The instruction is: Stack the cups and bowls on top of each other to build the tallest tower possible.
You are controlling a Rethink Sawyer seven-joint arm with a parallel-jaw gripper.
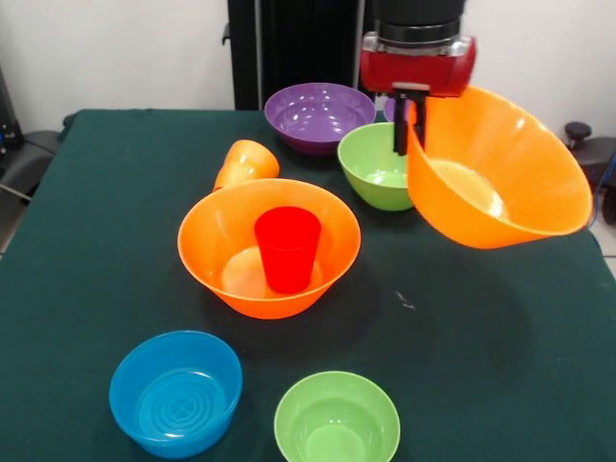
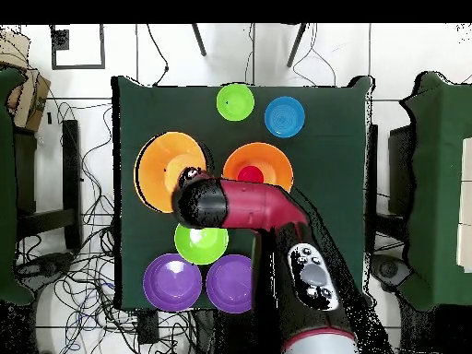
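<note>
Holding the lifted orange bowl (image 1: 500,173) pinched by its rim in our gripper (image 1: 408,125), beside the green bowl (image 1: 377,166), we should level it before lowering over the red cup (image 1: 287,248).

Front view: second purple bowl (image 1: 389,108) almost wholly hidden behind the gripper (image 1: 408,125) and the lifted orange bowl (image 1: 500,173); only a sliver shows. Small green bowl (image 1: 337,422) cut off by the bottom edge. Orange cup (image 1: 245,164) partly masked by the nearer orange bowl (image 1: 269,245) (lower end unseen). Overhead: arm (image 2: 249,205) covers that cup entirely.
</note>
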